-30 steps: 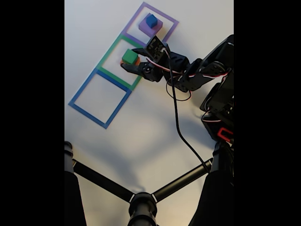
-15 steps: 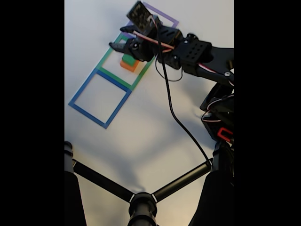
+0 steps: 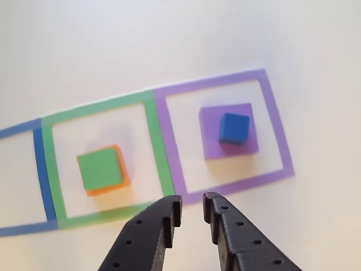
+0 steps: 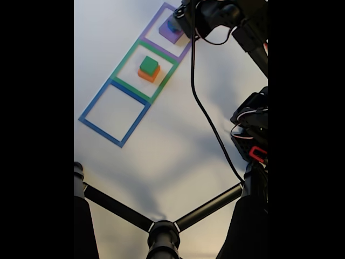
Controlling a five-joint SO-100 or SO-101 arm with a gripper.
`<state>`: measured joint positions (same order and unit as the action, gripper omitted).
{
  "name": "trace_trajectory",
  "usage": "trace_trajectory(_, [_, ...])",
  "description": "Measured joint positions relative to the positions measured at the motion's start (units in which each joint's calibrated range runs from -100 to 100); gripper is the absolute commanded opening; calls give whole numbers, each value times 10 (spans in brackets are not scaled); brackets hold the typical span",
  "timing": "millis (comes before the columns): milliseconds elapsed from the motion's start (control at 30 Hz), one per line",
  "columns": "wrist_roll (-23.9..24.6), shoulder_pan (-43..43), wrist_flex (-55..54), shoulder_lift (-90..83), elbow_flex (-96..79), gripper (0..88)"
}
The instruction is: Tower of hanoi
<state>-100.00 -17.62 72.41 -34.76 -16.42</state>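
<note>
The gripper (image 3: pixel 192 208), its jaws slightly apart and holding nothing, had swung from over the green square (image 4: pixel 143 72) up to the purple square (image 3: pixel 223 135), leaving the green block (image 4: pixel 149 65) resting on the orange block (image 4: pixel 147 76) inside the green square. Four blocks showed: the blue block (image 3: pixel 234 127) sat atop the purple block (image 3: pixel 228 132). Three taped squares lay in a row, the blue square (image 4: pixel 114 112) left of the green.

**Where everything's sitting right now**

In the other view, three taped squares (image 3: pixel 161 149) are lying in a row on the tabletop (image 3: pixel 169 45). The middle one's holding a two-block stack (image 3: pixel 101 169), the right one another stack (image 3: pixel 230 131). The tool (image 3: pixel 190 210) is hanging just in front.
</note>
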Motion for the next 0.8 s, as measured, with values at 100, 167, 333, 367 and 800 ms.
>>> trace_trajectory(100, [0,-29,38,-17,6,0])
trace_trajectory(167, [0,-50,59,-31,9,0])
trace_trajectory(333, [0,-117,130,-49,58,26])
trace_trajectory(367, [0,-134,149,-54,65,27])
trace_trajectory(800, [0,-303,130,-129,-37,240])
